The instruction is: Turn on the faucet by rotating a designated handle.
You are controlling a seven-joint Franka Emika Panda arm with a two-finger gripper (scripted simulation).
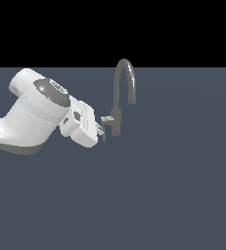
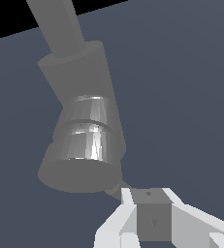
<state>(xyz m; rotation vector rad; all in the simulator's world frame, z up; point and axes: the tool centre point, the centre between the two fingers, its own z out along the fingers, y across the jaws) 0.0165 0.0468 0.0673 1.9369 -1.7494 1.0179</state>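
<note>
The arm is leaning in low so its gripper (image 1: 101, 131) is reaching the short handle (image 1: 106, 118) jutting from the faucet (image 1: 120, 93) base, fingers seemingly bracketing a grey piece, though I cannot tell if they're pinching it.

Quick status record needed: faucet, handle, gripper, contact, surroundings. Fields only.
faucet: grey gooseneck faucet, upright on the floor, spout arching toward the exterior view's right
handle: short stub handle projecting from the base toward the exterior view's left
gripper: gripper at the handle, approaching from the exterior view's left
contact: fingers right at the handle; actual touch and jaw state cannot be told
surroundings: plain dark floor
</note>
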